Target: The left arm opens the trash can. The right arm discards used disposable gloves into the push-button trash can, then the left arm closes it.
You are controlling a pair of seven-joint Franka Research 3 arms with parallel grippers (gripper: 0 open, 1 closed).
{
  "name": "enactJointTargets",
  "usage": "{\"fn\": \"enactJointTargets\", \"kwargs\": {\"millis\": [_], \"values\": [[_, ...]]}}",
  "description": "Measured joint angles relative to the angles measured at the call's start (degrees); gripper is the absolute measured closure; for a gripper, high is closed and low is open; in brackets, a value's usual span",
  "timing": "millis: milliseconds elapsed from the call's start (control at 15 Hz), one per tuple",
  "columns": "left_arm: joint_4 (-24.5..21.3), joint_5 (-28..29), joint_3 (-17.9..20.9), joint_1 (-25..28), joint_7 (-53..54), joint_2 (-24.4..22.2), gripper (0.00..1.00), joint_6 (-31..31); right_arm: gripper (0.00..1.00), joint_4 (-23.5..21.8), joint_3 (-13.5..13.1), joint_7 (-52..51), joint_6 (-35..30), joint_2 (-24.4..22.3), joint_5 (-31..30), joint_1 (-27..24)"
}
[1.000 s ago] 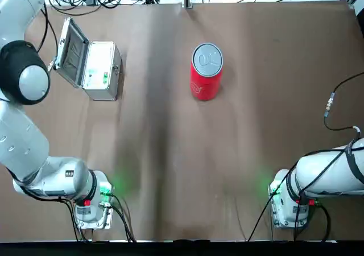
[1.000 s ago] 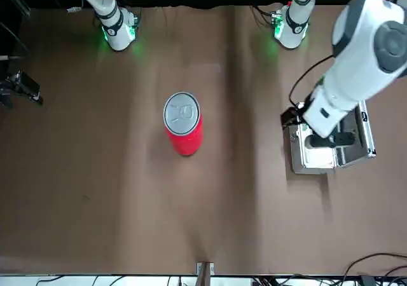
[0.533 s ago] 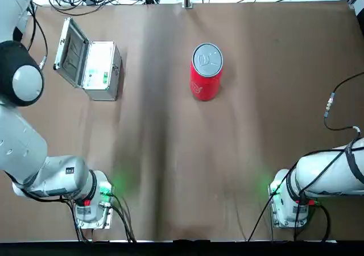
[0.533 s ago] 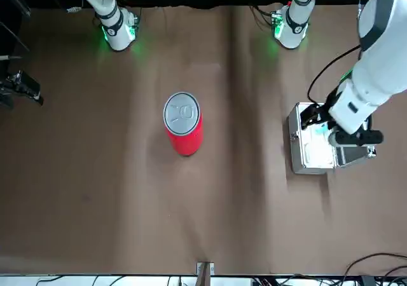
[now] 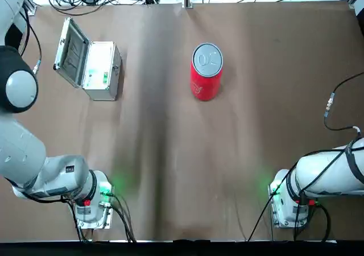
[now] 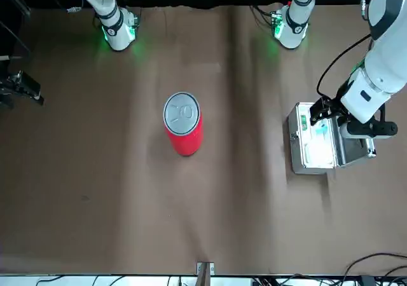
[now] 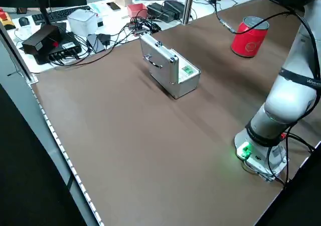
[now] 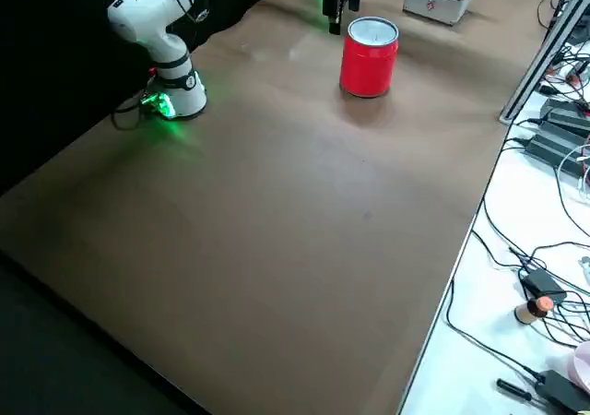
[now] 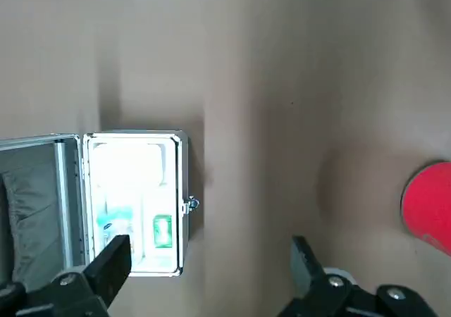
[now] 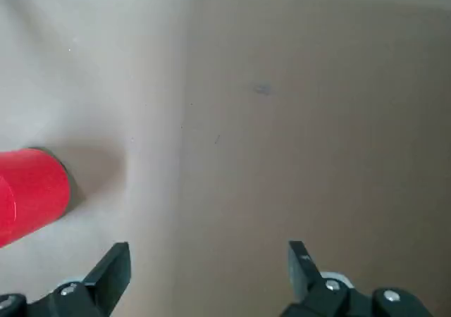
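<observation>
Top view: overhead, looks straight down, robot's way; whole desk [image 5: 256, 125] roughly, both arm bases at bottom edge. Front view: across desk, raised, faces robot, bases at top; shares bin [image 5: 207, 72] and metal case [image 5: 102, 70] with top view. Left side view: raised, looks diagonally down, case mid-frame, bin near far corner. Right side view: same idea from other side (bin and case again, up top). Wrist views: both high over desk, facing down; bin cut off by frame edge in each.
</observation>
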Motion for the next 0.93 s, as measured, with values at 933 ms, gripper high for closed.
{"fn": "enactJointTargets", "kwargs": {"millis": [933], "values": [[0.2, 0.0, 5.7, 0.0, 5.2, -1.2, 0.00, -0.3, 0.01, 0.0, 0.0, 0.0, 0.0, 0.0, 0.0, 0.0]]}}
